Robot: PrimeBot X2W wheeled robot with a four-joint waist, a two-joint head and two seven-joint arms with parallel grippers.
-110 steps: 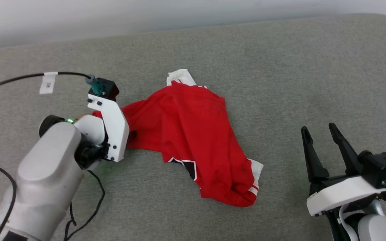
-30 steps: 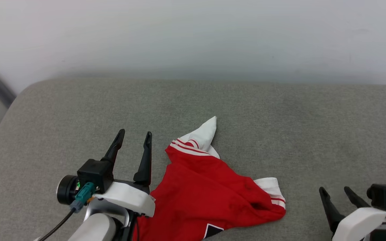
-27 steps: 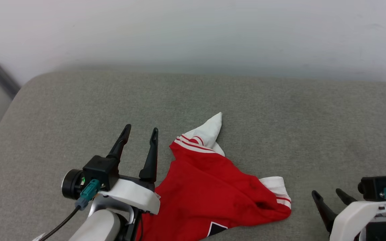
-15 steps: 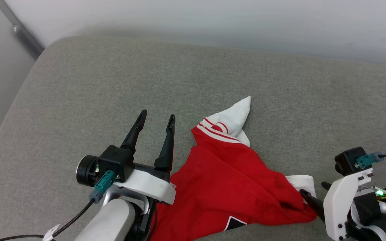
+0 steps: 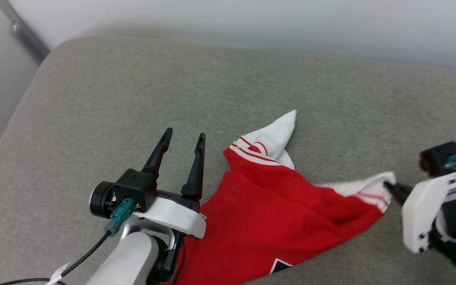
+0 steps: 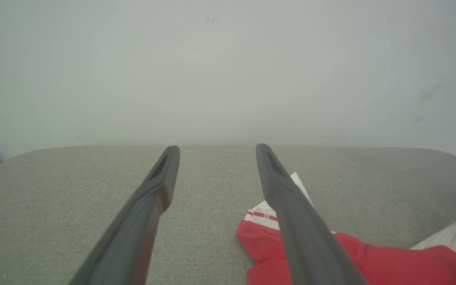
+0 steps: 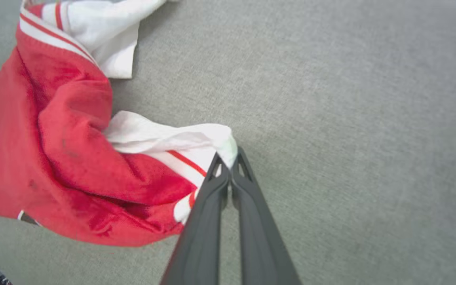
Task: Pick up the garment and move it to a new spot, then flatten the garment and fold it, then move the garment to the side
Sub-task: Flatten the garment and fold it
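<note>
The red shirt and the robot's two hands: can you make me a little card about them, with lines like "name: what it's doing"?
shirt: red shirt, crumpled, lying on the grey cushion
right hand: right hand shut on the white sleeve end, with cloth pinched at the fingertips
left hand: left hand open, holding nothing, with its fingers beside the shirt
other sleeve end: other sleeve end lies loose on the cushion
folded: not yet
</note>
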